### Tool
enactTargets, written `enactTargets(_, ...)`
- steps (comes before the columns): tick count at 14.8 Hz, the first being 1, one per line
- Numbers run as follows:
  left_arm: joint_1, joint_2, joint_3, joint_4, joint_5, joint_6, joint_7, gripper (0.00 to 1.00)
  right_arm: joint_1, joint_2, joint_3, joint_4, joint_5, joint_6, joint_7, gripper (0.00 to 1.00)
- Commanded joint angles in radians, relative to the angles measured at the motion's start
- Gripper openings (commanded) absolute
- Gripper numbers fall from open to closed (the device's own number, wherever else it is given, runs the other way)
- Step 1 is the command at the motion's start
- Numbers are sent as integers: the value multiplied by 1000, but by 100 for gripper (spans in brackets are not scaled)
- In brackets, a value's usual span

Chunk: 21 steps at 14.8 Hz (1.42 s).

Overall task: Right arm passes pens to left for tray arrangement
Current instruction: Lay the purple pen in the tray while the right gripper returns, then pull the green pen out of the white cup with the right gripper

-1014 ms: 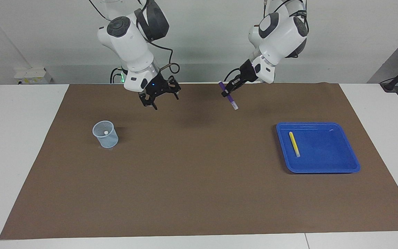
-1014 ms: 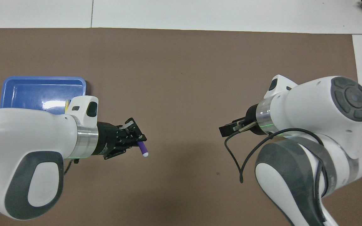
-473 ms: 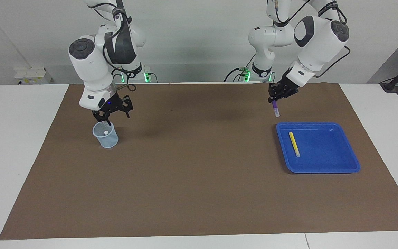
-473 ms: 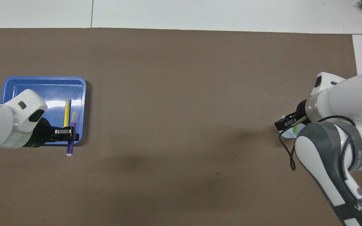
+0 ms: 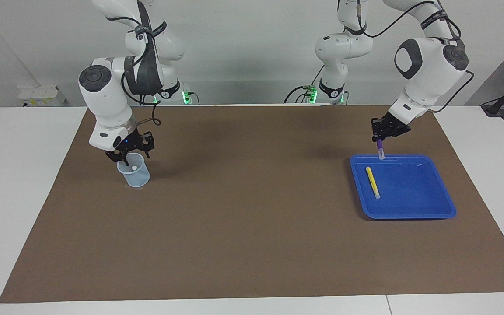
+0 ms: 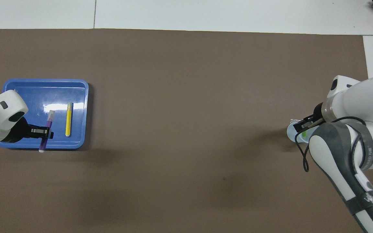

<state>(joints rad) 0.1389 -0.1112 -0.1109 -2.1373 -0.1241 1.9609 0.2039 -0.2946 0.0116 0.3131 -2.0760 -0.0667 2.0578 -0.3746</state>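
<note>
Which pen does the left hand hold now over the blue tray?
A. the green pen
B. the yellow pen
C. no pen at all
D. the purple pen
D: the left hand is shut on the purple pen, which hangs over the rim of the tray nearest the robots, while the yellow pen lies flat in the tray.

The blue tray (image 5: 431, 209) lies flat on the tabletop toward the left arm's end. A yellow pen (image 5: 372, 182) rests inside it, pale end pointing away from the robots. The purple pen (image 5: 380, 149) is nearly level, pale tip pointing away from the robots, clamped in the left end effector (image 5: 383, 132) over the tray's rim nearest the robots. The green pen (image 6: 304, 132) (only a sliver shows) stands in the translucent cup (image 5: 134, 172), directly under the right end effector (image 5: 128, 154).
</note>
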Motion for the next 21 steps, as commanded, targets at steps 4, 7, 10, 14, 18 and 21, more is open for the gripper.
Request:
enactTargets(4,64,102,-9,10,58,142,26,0,-29,30,14,-26,-21,74,42,62)
enactTargets(7,79,136,-9,10,75,194,25,0,-31,57,14,-26,-21,76,85,59)
enactTargets(10,81,182,-7,11,75,255,20,0,-52,67,14,-27,-21,74,72,52)
enactTargets(14,96,251,-7,11,75,338,22,0,-52,68,15,-27,-21,58,71,39)
enactTargets(18,100,292,-7,10,81,389,22,0,-54,68,15,-26,-21,47,66,4)
enactTargets(21,100,332,-7,10,90,446,20,0,-48,85,18,75,-22,-77,-4,0)
